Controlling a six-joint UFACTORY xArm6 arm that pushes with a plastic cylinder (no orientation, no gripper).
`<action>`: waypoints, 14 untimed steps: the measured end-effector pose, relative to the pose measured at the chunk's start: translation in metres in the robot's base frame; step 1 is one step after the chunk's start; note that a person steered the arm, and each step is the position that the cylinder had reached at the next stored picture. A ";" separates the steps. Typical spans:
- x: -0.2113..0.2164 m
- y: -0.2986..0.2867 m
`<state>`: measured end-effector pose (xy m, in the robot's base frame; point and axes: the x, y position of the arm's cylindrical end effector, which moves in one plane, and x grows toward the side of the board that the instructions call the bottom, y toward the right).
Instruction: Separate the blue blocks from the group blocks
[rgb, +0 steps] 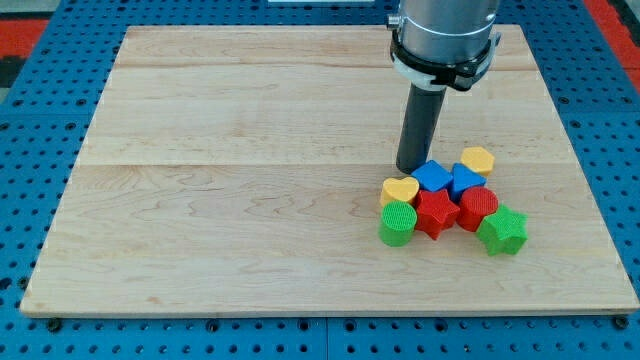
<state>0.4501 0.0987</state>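
A tight cluster of blocks sits at the lower right of the wooden board (230, 180). Two blue blocks lie at its top: a blue cube (432, 176) and a blue block (465, 179) to its right. A yellow heart (400, 189) is at the cluster's left, a yellow hexagon (478, 159) at its upper right. Below are a red star (436, 212), a red cylinder (478, 207), a green cylinder (397, 223) and a green star (502, 231). My tip (411, 169) stands just left of the blue cube and above the yellow heart, touching or nearly touching them.
The arm's grey body (443, 30) hangs over the board's top right. A blue pegboard (40, 130) surrounds the board on all sides. The cluster lies near the board's right edge.
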 end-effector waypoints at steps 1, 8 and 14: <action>0.000 0.000; 0.028 0.018; -0.099 -0.004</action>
<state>0.3506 0.0946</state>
